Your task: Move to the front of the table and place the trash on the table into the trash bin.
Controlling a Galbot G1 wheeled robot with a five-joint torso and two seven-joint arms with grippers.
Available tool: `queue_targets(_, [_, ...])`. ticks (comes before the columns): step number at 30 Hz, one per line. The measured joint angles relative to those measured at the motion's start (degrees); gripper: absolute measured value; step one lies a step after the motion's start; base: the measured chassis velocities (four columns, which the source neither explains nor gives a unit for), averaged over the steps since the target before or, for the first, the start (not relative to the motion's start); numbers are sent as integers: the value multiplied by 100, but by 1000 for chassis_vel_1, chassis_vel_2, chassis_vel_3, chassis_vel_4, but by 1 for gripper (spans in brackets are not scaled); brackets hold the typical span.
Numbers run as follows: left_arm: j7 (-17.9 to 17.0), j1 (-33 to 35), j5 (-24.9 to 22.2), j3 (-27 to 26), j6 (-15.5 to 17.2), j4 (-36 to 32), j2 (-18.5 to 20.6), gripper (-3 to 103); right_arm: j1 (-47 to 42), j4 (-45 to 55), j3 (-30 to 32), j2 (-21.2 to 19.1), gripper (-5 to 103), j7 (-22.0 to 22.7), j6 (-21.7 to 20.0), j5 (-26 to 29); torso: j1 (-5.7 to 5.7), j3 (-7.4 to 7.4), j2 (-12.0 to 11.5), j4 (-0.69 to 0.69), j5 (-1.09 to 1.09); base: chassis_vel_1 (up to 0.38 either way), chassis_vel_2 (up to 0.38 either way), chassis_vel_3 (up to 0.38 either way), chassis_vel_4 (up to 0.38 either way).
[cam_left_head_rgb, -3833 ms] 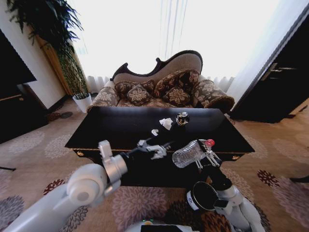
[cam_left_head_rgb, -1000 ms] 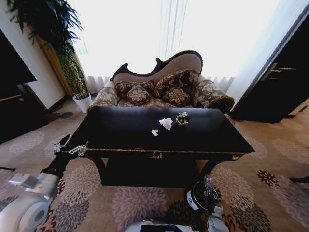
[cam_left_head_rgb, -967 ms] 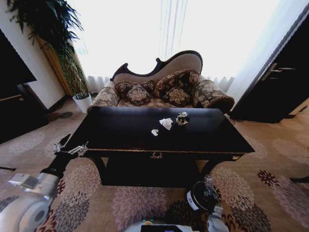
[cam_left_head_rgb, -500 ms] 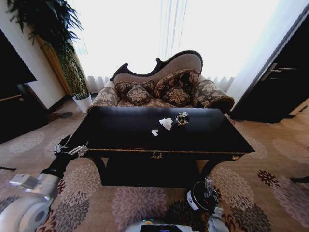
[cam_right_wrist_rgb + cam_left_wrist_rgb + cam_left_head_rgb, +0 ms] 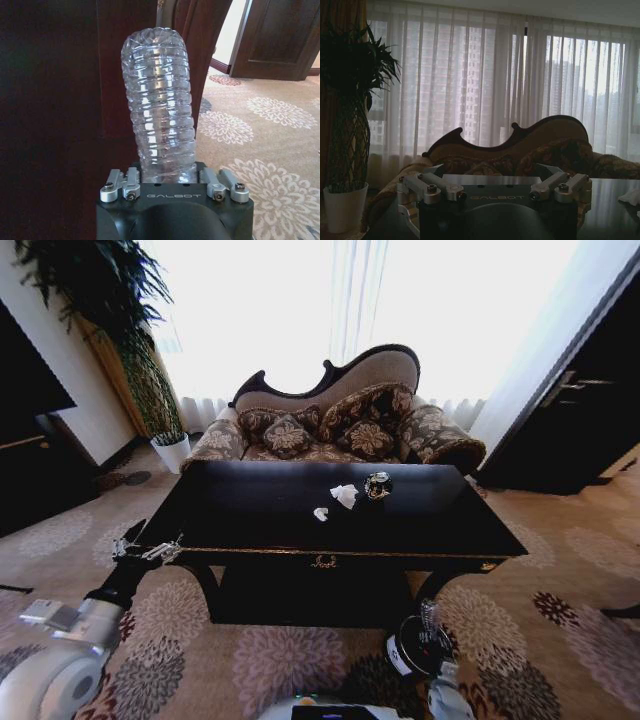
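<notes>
Three scraps of trash on the glossy black table (image 5: 250,510), right of its middle and toward the far edge: a crumpled white tissue (image 5: 344,495), a tiny white bit (image 5: 320,513) just nearer and to the left, a dark shiny wrapper (image 5: 377,485) just to the right of the tissue, close by it. Table running long side across the head view, gold emblem (image 5: 323,562) at the centre of the front apron. Behind it, a patterned sofa (image 5: 340,420) under bright curtained windows; a potted plant (image 5: 165,435) at far left. Left gripper (image 5: 147,551) low beside the table's near left corner, over the carpet, spread wide with nothing between its fingers (image 5: 437,187), facing toward the sofa in the left wrist view. Right gripper (image 5: 172,185) down near the floor before the table's right leg, pinching a clear ribbed plastic bottle (image 5: 159,120) by its neck end, long axis pointing straight out from the gripper, rounded base farthest away. In the head view, that bottle (image 5: 430,618) standing roughly upright just above the black trash bin (image 5: 415,650), which sits on the flowered carpet (image 5: 560,580) near the table's front right.
</notes>
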Motion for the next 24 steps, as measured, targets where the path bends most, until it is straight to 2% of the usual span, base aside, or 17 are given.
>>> queue_targets(1, [0,0,0,0,0,0,0,100,-6,0,0,0,50,-5,1,13,0,0,0,0,0,0,0,0,0])
queue_targets(2, [0,0,0,0,0,0,0,100,-6,0,0,0,50,-5,1,13,0,0,0,0,0,0,0,0,0])
queue_targets(5, [-1,0,0,0,2,0,1,100,-25,0,-16,1,67,-32,1,66,0,0,0,0,0,0,0,0,0])
queue_targets(8, [-1,0,0,0,3,0,1,100,-35,0,-27,11,73,-45,4,67,0,0,0,0,0,0,0,0,0])
queue_targets(11, [-1,0,0,0,3,1,1,100,-60,33,-33,30,89,-56,10,64,0,0,0,0,0,0,0,0,0])
queue_targets(12, [-1,0,0,0,3,1,1,100,-60,33,-33,30,89,-56,10,64,0,0,0,0,0,0,0,0,0])
queue_targets(13, [-1,0,0,0,3,0,2,100,-78,58,-34,36,93,-56,10,61,0,0,0,0,0,0,0,0,0])
queue_targets(16, [-1,0,0,0,3,1,2,100,-193,179,-12,60,99,-56,45,-37,0,0,0,0,0,0,0,0,0])
queue_targets(21, [0,-1,0,0,4,1,2,100,-519,556,108,130,100,-56,447,-834,0,0,0,1,0,0,0,0,0])
queue_targets(24, [0,0,0,0,4,0,2,100,-852,1025,140,192,100,-52,515,-884,0,0,0,0,0,0,0,0,0])
